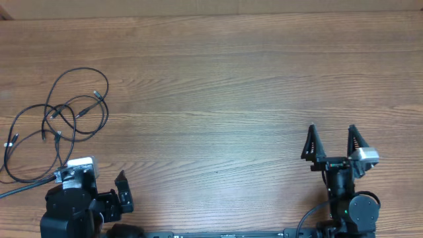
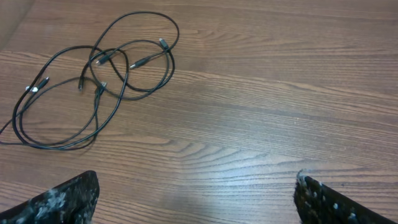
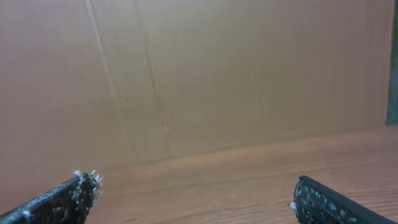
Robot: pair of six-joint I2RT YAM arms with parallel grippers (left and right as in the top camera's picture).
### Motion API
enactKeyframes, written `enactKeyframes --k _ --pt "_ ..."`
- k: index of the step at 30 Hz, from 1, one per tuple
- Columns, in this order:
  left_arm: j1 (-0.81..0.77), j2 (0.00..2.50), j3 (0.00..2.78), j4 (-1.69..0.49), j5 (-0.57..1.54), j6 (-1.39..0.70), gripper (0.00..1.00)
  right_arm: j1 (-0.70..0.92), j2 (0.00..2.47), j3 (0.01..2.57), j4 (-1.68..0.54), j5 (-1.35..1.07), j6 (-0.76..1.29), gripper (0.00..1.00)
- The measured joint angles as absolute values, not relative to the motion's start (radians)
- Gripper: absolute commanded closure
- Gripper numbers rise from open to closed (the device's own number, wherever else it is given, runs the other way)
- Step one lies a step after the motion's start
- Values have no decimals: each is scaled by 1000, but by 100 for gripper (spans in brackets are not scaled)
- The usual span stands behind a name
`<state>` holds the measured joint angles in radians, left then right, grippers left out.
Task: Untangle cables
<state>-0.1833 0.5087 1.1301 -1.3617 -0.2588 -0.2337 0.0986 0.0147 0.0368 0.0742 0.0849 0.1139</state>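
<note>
On the far left of the overhead view I see the cables (image 1: 59,122). They are thin and black. They lie flat on the wooden worktop (image 1: 231,79) in loose loops that cross over each other. Small plug ends show here and there among the loops.

Just below them, in the lower left corner, sits my left arm (image 1: 69,201). A thicker black cord (image 1: 20,190) runs from the left edge of the frame into it. The left gripper (image 2: 196,186) is spread wide. In its wrist view one of its dark fingers (image 2: 62,202) sits in each bottom corner, with only wood between them. The cables are in the upper left of that frame, well apart from the gripper.

The middle of the overhead view is plain wood grain.

In the lower right stands my right arm (image 1: 347,201). The right gripper (image 1: 332,135) is spread wide too, with only wood in its gap. Its two tips point toward the top of the frame. It is well apart from the cables. Its wrist view shows the worktop running up to a brown cardboard wall (image 3: 217,74) that fills most of the frame.
</note>
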Motion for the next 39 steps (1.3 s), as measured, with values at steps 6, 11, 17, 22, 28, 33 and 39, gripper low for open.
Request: enactKeyframes --k 6,11,17,22,28,33,39 --pt "-183 509 1130 -1362 -259 -234 1 91 15 19 12 61 14 0" --pt "-183 509 1130 -1362 -259 -234 0 64 15 19 -86 13 -45 0" --pt "-183 509 1130 -1362 -259 -234 0 29 15 19 -90 -8 -68 0" --pt "-183 509 1130 -1362 -259 -234 0 26 15 19 -89 -21 -75 0" --pt "-183 509 1130 -1362 -259 -234 1 26 15 19 -89 -22 -79 0" --pt "-183 509 1130 -1362 -259 -234 0 26 15 19 -89 -22 -79 0" --pt "-183 509 1130 -1362 -259 -234 0 26 15 19 -90 -22 -79 0"
